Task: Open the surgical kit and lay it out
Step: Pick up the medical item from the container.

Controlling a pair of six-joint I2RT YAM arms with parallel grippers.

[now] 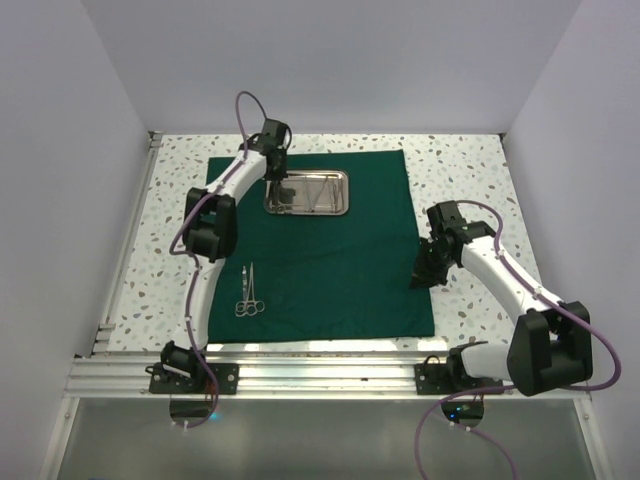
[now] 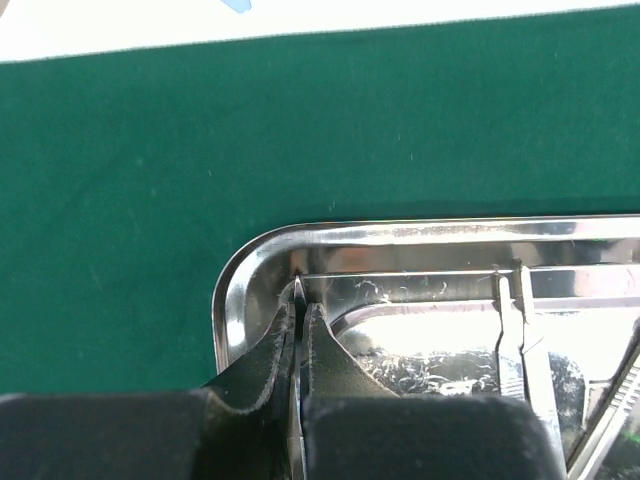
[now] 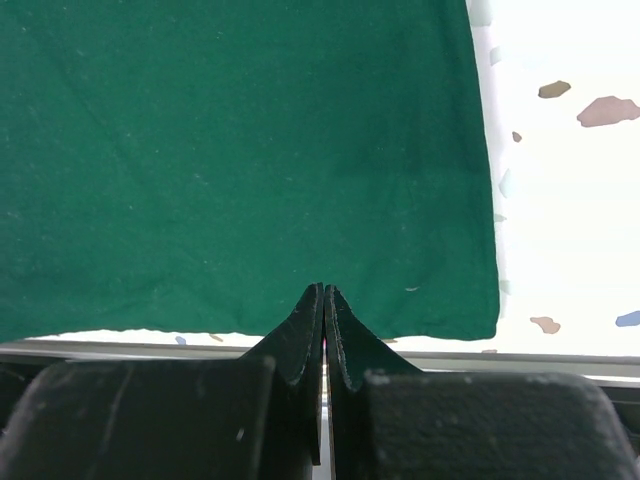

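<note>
The cloth [image 1: 340, 270] lay spread flat on the speckled desk [image 1: 470, 170], filling the middle of the top view. The tray [image 1: 345, 192] sat on the cloth's upper part, just left of centre, with its long side running across the frame.

The left hand [image 1: 277, 192] was down at the tray's left end. In the left wrist view, that hand [image 2: 300, 310] had its fingers pressed together on a thin silver tool [image 2: 298, 292]. The tool's point stuck out between them, near the rounded corner of the tray [image 2: 400, 234]. It was probably tweezers, though too little of it showed to be sure. Other slim instruments [image 2: 520, 340] lay inside the tray at the lower right of that frame, and green cloth [image 2: 150, 180] filled the upper half.

Two ring-handled tools [image 1: 249, 290] lay side by side on the cloth at the lower left of the top view, rings toward the bottom, close to the left arm.

The right hand [image 1: 420, 280] hung over the cloth's right edge, right of centre in the top view. In its own wrist view, the hand [image 3: 325, 300] had its fingers pressed together with nothing between them. The cloth [image 3: 220, 150] covered most of that frame, its corner at the lower right, with bare desk [image 3: 570, 200] beyond it.
</note>
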